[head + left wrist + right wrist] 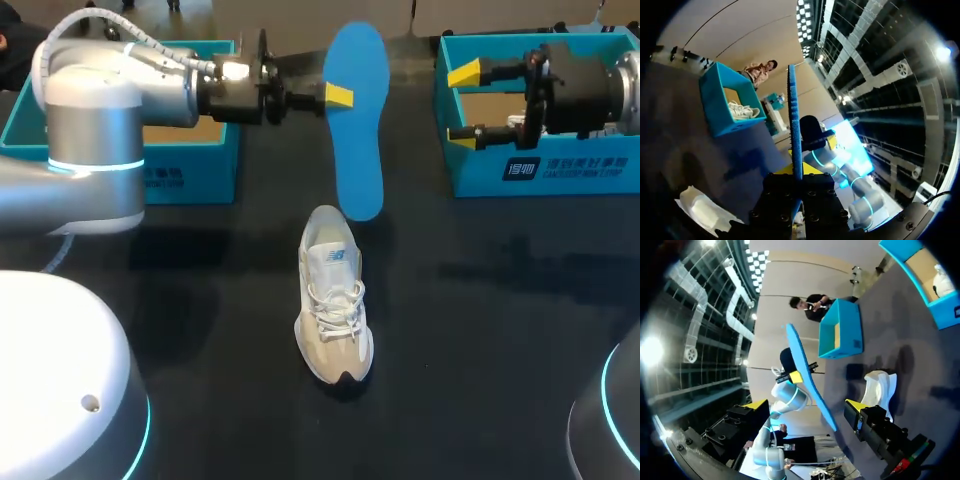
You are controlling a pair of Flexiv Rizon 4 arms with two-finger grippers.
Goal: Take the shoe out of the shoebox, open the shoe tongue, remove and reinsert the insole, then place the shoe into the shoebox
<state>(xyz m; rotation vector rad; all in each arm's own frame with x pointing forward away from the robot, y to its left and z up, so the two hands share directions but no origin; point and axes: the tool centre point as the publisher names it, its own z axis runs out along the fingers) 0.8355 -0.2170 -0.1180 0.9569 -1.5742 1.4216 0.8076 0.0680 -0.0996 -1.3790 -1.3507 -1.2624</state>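
Teal shoebox [190,172] sits far left, by your left arm. Your left gripper [340,96] is clamped on the blue insole [360,140], holding it in the air at the far middle. The white shoe [335,300] stands nearer on the black table [500,330], toe toward you. Far right, your right gripper [462,105] is spread open, holding nothing, at the second shoebox [545,178].

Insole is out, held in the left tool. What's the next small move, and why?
Probably lower the left tool to feed the insole's lower end into the shoe. The insole hangs in the air, its lower end close by the shoe's heel; the right tool is open, away from the shoe.
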